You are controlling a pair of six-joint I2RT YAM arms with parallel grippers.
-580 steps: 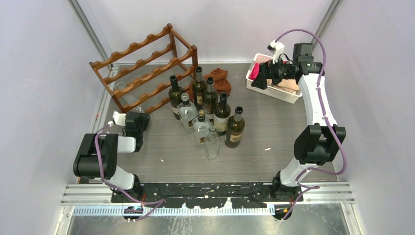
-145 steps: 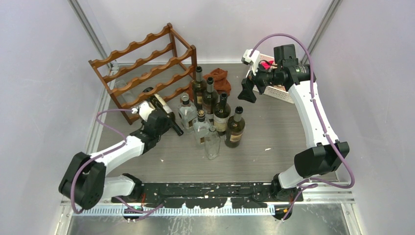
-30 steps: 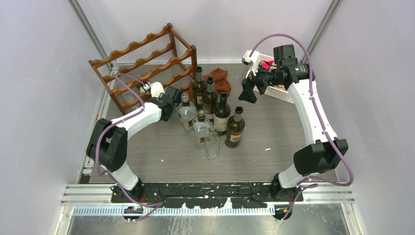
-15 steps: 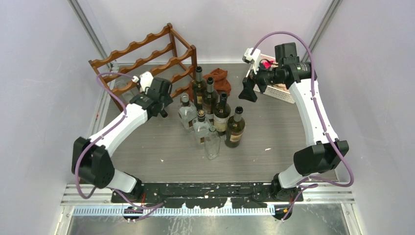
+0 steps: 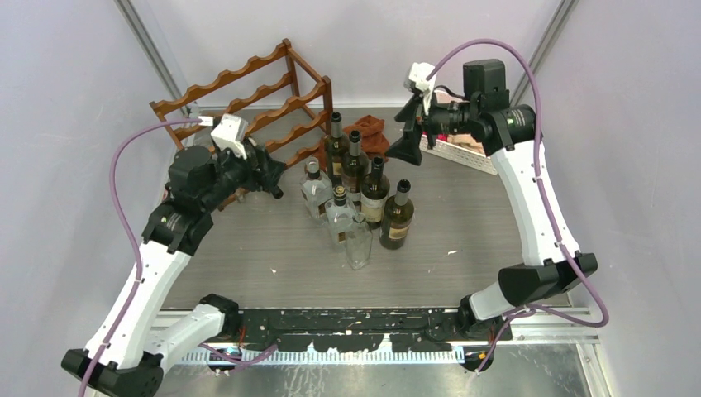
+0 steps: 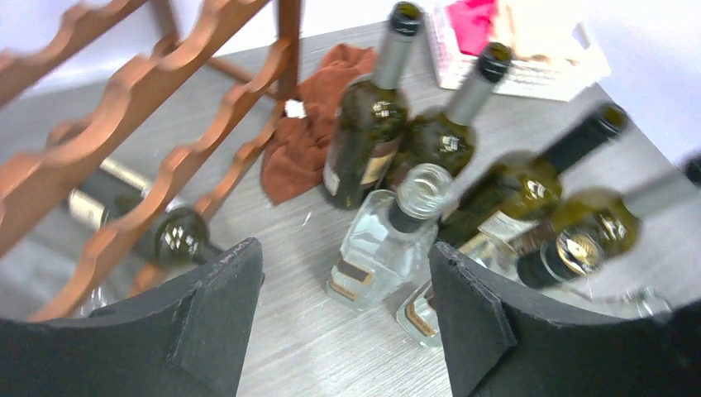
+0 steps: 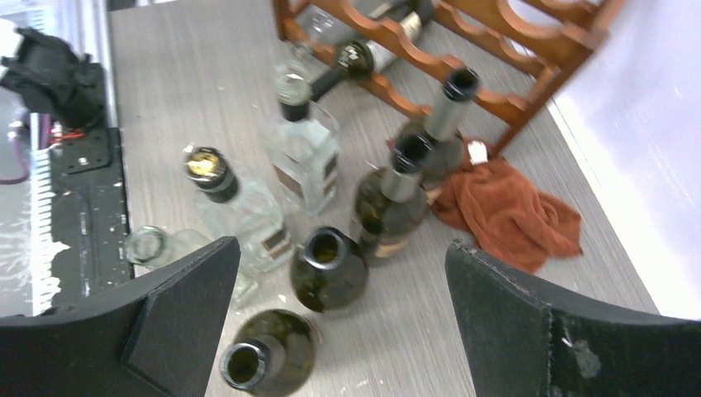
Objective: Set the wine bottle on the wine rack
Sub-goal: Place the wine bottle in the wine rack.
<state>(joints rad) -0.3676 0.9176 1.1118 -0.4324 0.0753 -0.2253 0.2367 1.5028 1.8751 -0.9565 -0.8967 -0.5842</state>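
Bottle (image 6: 169, 236) lies on its side in the rack's (image 5: 248, 107) lowest tier, behind the front rail: dark glass w/ a pale label. Whether it sits fully in both scallops can't be told from these views, so risk 1: if only half-seated, it may roll or slide off toward the tabletop (image 5: 463, 240). L tool (image 6: 343, 256) is open, nothing btwn its fingers, hanging just beside the rack's front rail and above the near edge of the standing bottles (image 5: 364, 186). Risk 2: a sideways swing from here could clip the rail and jolt the rack, or catch the clear bottle (image 6: 384, 244) right below it. Those bottles stand packed close, so one tipping prob. takes others w/ it. Risk 3: L arm's purple cable (image 5: 120, 153) loops wide near the rack's left post and could snag. R tool (image 7: 340, 248) is spread wide, empty, hovering over the same cluster from the far side, near the basket (image 5: 463, 153). A drop off-centre onto a neck would shove a bottle over rather than grasp it. Pose: L arm is reared up high, elbow well above its base, forearm angled down & fwd to the rack, wrist cam looking along the rail. R arm stretches long fwd, wrist bent back toward centre so the tool points only slightly down over the bottles. Cloth (image 5: 369, 134) lies bunched by the rack's right post, apart from both tools.
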